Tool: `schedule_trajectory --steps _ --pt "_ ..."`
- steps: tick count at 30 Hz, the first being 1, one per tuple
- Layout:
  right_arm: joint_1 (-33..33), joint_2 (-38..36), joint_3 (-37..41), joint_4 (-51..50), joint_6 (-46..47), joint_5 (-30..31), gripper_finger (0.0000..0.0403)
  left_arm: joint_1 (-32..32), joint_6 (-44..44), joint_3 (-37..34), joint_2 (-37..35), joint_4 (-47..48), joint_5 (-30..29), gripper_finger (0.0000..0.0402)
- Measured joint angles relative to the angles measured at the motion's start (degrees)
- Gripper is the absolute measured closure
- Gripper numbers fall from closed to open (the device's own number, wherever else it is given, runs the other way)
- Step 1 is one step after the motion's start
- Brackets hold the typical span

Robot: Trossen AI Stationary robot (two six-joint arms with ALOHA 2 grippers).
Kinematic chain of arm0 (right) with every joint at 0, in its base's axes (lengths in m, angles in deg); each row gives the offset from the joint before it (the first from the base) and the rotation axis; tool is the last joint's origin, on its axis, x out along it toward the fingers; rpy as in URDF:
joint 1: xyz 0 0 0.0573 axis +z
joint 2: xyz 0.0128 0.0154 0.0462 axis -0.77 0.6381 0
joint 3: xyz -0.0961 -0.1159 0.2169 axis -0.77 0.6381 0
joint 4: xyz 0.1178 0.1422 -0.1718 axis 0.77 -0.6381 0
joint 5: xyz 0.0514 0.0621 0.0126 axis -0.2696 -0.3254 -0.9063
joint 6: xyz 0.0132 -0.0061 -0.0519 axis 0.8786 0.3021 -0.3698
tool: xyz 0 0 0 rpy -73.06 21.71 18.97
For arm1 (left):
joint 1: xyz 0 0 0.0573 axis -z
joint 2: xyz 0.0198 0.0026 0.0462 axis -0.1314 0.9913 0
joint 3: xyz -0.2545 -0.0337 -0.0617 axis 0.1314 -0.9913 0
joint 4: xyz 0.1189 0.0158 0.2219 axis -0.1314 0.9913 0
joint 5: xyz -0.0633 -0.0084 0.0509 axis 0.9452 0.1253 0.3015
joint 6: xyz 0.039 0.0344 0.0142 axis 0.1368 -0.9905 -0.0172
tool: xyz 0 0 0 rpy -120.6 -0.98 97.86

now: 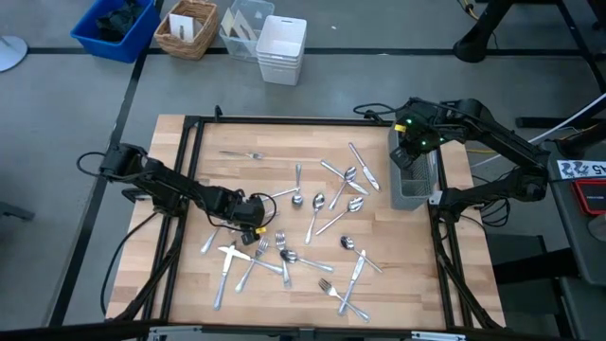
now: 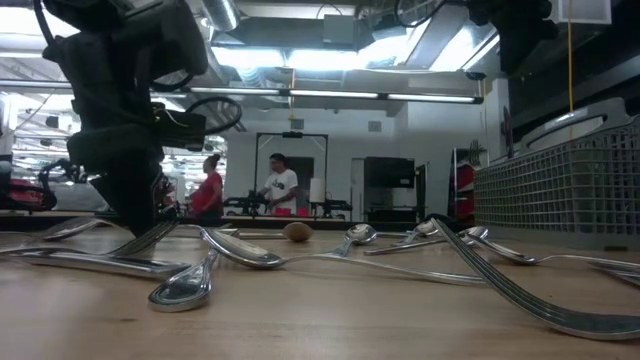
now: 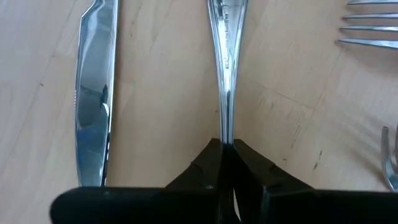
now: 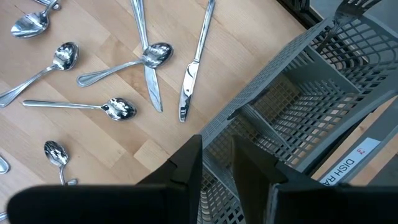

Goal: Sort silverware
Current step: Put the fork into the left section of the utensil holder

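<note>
Several pieces of silverware [image 1: 322, 204] lie scattered flat on the wooden table [image 1: 407, 284]: forks, spoons and knives. My left gripper [image 1: 248, 220] is down among them at the left middle, shut on one slim piece [image 3: 227, 68]; whether that is a fork or a spoon I cannot tell. A knife [image 3: 93, 99] lies beside it, and fork tines [image 3: 373, 25] show on the other side. My right gripper [image 4: 217, 162] hangs open and empty above the grey mesh caddy [image 1: 417, 185] at the table's right side. My left gripper pinches the piece's narrow stem [image 3: 227, 127] between its two fingers, one on each side. The fingers [image 3: 249, 162] come down steeply from above. The piece still lies flat on the table, its wider patterned end [image 3: 227, 18] stretching away from the fingers.
Black frame rails [image 1: 189, 189] run along the table's left, far and right sides. Beyond the far edge stand a blue bin [image 1: 114, 24], a wicker basket [image 1: 189, 28] and a white bin [image 1: 281, 47]. People [image 2: 280, 185] stand far back in the room.
</note>
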Motion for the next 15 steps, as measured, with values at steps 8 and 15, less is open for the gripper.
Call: schedule_trajectory --steps 8,15 --pt "0.0 0.0 0.0 0.1 -3.1 0.0 0.0315 -1.8 -3.6 3.8 0.3 0.1 2.8 0.0392" --pt "0.0 -0.1 0.0 1.9 -7.5 0.0 0.0315 -5.1 -6.7 6.4 0.3 -0.1 4.3 0.0394"
